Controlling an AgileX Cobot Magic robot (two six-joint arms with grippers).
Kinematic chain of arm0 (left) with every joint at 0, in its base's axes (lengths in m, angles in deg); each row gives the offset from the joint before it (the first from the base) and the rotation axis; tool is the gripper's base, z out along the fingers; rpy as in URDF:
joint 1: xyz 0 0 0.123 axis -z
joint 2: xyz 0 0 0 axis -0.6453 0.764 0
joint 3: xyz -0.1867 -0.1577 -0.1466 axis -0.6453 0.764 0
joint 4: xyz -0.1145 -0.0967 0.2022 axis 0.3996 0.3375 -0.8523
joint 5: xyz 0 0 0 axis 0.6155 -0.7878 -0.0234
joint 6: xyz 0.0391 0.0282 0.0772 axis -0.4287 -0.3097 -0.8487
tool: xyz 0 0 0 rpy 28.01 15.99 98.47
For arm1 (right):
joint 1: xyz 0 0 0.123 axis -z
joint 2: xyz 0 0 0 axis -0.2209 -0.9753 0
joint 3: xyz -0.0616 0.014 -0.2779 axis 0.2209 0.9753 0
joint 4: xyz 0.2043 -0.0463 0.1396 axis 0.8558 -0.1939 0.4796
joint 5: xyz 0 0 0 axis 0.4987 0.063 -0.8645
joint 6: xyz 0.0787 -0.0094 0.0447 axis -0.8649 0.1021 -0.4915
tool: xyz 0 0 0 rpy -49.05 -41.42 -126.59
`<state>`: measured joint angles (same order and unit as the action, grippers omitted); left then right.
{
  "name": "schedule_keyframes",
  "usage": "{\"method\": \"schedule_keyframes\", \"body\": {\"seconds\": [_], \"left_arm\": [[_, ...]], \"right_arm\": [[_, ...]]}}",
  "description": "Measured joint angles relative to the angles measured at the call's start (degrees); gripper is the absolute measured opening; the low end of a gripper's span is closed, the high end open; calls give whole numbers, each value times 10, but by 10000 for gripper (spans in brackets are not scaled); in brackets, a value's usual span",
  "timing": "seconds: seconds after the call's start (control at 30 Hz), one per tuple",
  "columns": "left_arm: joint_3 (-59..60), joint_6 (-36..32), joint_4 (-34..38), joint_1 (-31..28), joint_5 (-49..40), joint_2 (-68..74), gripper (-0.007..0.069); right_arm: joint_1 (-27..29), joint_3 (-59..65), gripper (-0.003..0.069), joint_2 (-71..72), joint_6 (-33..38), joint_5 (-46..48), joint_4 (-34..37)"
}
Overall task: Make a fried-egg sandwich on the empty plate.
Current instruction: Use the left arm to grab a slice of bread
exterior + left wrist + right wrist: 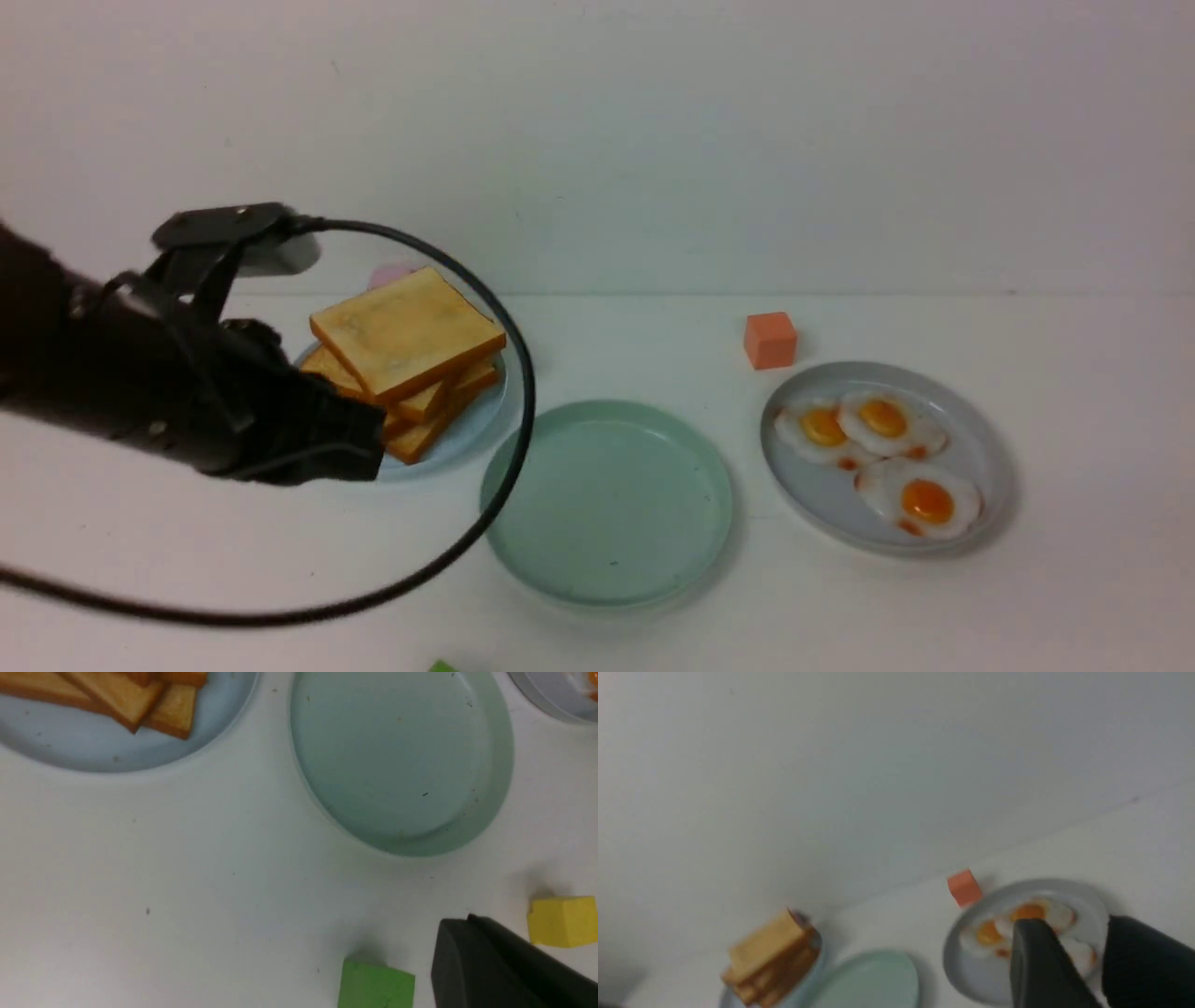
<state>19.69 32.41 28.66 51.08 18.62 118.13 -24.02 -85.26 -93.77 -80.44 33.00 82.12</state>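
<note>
Since the left gripper (366,431) hangs closed and empty beside the top toast slice (406,327), centre left, lift it level onto the empty plate (607,504); right gripper (1078,935) hangs half-open, empty.

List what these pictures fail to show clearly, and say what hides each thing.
Pink thing, front view: mostly behind the toast stack.
Green block, front view: cut off by the bottom edge.
Left tool, left wrist view: only a dark corner shows.
Eggs, right wrist view: blurred, partly behind the right tool.
</note>
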Motion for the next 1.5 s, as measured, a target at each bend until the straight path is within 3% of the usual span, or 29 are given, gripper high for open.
{"method": "schedule_keyframes", "body": {"seconds": [0.2, 0.33, 0.5, 0.63, 0.83, 1.03, 1.1, 1.23, 1.5], "left_arm": [[-124, -21, -1, 2, -55, 90, -13], [-159, -21, -53, 37, -61, 112, -13], [-170, 3, -151, 91, -46, 125, -13], [-193, 49, -228, 85, -6, 158, -13], [-227, 56, -299, 74, 20, 223, -2], [-263, 54, -329, 56, 34, 289, 160], [-266, 33, -332, 53, 44, 302, 273], [-267, -2, -336, 53, 71, 317, 387], [-268, -11, -370, 53, 109, 350, 399]], "right_arm": [[-66, -222, 232, -189, 116, 331, -11], [-79, -287, 232, -275, 195, 406, -8], [-105, -324, 232, -325, 278, 412, 34], [-147, -329, 232, -331, 331, 404, 91], [-161, -330, 238, -331, 347, 388, 107], [-161, -331, 238, -331, 347, 384, 117], [-161, -331, 238, -331, 347, 384, 129], [-161, -331, 238, -331, 347, 383, 139], [-161, -331, 238, -331, 347, 382, 150]]}}
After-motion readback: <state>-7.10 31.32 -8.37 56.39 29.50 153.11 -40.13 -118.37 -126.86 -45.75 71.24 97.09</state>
